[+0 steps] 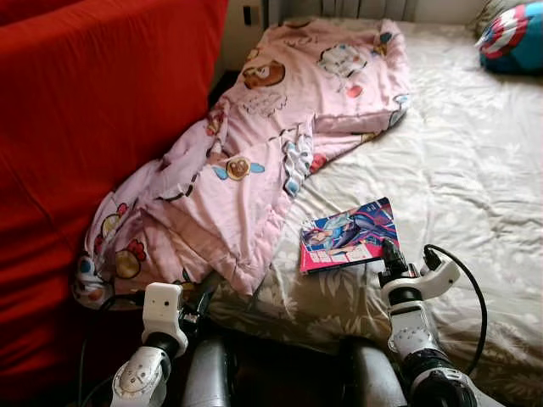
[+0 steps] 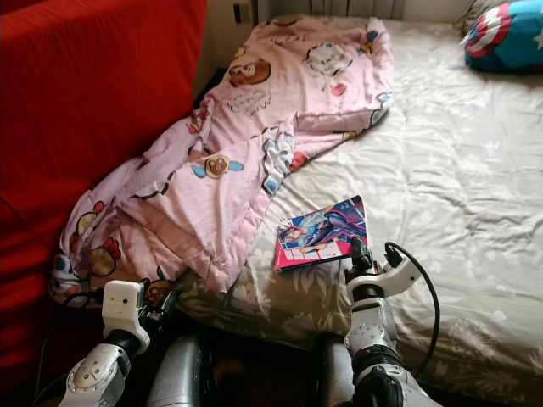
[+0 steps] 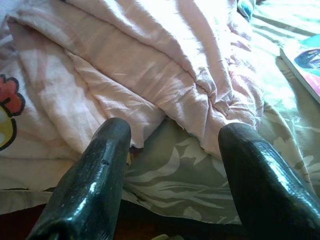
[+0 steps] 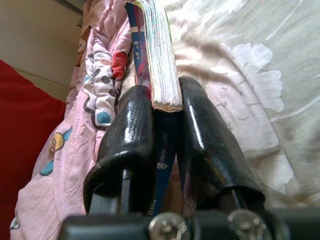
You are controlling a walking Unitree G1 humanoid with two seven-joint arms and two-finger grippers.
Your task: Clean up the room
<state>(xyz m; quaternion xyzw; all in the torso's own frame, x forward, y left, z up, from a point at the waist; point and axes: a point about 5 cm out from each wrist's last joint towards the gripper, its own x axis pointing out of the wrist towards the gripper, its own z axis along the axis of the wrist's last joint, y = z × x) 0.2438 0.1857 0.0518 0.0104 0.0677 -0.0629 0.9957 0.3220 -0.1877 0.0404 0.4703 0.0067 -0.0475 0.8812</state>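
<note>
A colourful comic book (image 1: 348, 235) lies on the bed near its front edge, beside the pink cartoon blanket (image 1: 254, 153). My right gripper (image 1: 389, 253) is shut on the book's near right corner. In the right wrist view the book (image 4: 157, 60) stands edge-on, pinched between both black fingers (image 4: 132, 120). My left gripper (image 3: 175, 135) is open at the bed's front left, its fingers just short of the blanket's (image 3: 150, 60) hanging lower edge and holding nothing.
The bed has a beige floral sheet (image 1: 458, 170). A tall red cloth-covered surface (image 1: 85, 127) stands close on the left. A blue pillow with a red and white shield (image 1: 513, 38) lies at the far right corner.
</note>
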